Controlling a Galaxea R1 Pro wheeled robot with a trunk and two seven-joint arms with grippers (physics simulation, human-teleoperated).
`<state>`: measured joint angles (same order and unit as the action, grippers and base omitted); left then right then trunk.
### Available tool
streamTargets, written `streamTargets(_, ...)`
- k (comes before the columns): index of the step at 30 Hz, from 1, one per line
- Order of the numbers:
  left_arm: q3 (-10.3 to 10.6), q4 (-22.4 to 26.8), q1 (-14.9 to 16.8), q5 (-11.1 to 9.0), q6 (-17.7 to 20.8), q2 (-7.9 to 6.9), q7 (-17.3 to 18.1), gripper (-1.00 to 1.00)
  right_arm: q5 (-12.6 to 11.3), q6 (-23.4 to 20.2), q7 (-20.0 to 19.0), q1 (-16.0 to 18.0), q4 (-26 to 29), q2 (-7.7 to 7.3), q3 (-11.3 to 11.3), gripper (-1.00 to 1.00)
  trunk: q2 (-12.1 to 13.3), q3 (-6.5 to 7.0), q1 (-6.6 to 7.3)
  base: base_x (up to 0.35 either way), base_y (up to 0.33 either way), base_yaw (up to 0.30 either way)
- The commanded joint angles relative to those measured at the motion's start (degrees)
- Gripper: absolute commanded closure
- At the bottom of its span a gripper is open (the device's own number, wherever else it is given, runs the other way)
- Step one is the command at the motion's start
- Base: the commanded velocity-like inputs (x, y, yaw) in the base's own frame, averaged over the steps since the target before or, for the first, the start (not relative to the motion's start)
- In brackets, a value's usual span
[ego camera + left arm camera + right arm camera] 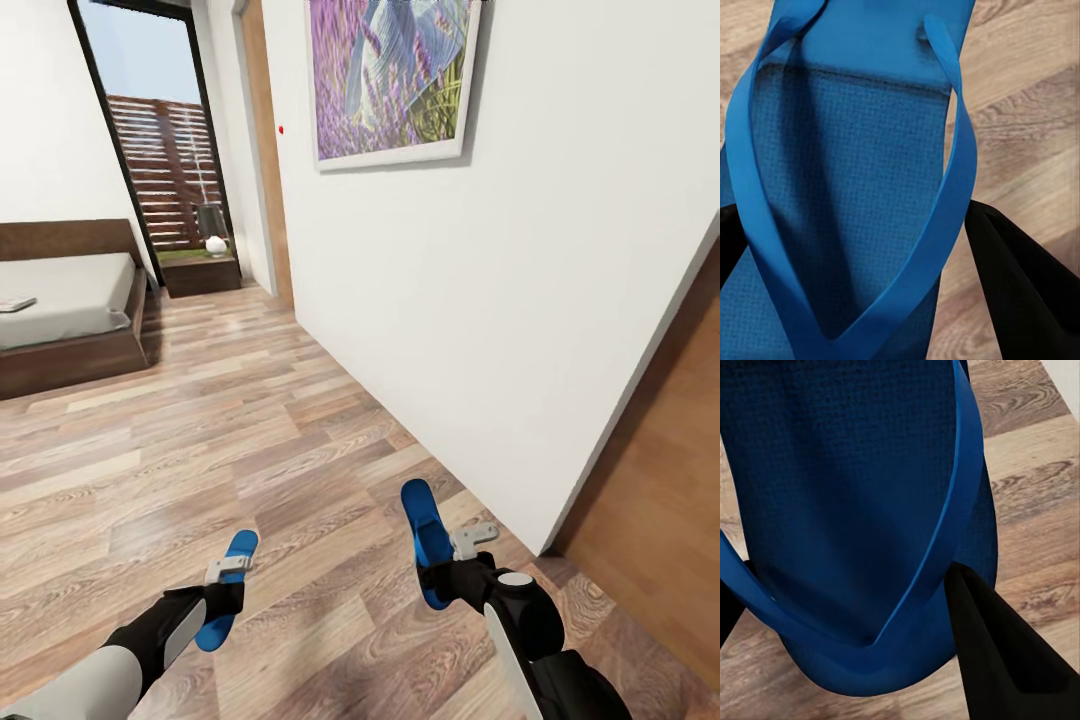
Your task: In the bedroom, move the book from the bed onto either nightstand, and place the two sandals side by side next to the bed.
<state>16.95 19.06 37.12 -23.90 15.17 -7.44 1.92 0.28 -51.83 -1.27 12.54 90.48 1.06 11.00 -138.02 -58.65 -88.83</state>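
Observation:
I hold one bright blue sandal in each hand above the wood floor. My left gripper (226,590) is shut on the left sandal (228,588), whose footbed and thong strap (855,195) show close up between black fingers (1027,292). My right gripper (447,570) is shut on the other sandal (426,535), seen close in the right wrist view (847,510) beside a black finger (997,652). Far off at the left stands the bed (70,300) with its dark frame and pale mattress; a small flat thing, likely the book (16,304), lies on it. A nightstand (200,272) sits beyond the bed.
A white wall (480,300) with a framed lavender picture (392,75) runs along my right and ends at a corner near my right arm, with a brown door (660,500) past it. A tall black-framed window (155,140) shows a slatted fence. Wood-plank floor (220,440) stretches toward the bed.

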Motion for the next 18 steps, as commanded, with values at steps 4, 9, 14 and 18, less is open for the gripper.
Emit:
streamTargets(4,0.2,0.1,0.0,-0.2,0.3,-0.04,0.1,1.0,0.0,-0.3,0.0,0.0,0.1,-0.01,0.0,1.0,1.6,0.67,0.9,0.0,0.0,0.0)
streamTargets(9,0.2,0.2,0.0,-0.2,0.2,-0.01,0.0,1.0,0.0,-0.3,0.0,0.0,0.1,-0.01,0.0,1.0,3.6,1.57,1.99,0.0,0.0,0.0)
streamTargets(14,0.3,0.2,0.0,-0.2,0.2,-0.01,-0.1,1.0,0.0,-0.3,0.0,0.0,0.1,-0.05,0.0,1.0,5.6,2.46,3.09,0.0,0.0,0.0)
streamTargets(18,0.3,0.2,0.0,-0.2,0.2,-0.03,-0.1,1.0,0.0,-0.3,0.0,0.0,0.1,-0.12,-0.1,1.0,7.2,3.18,3.97,0.0,0.0,0.0)
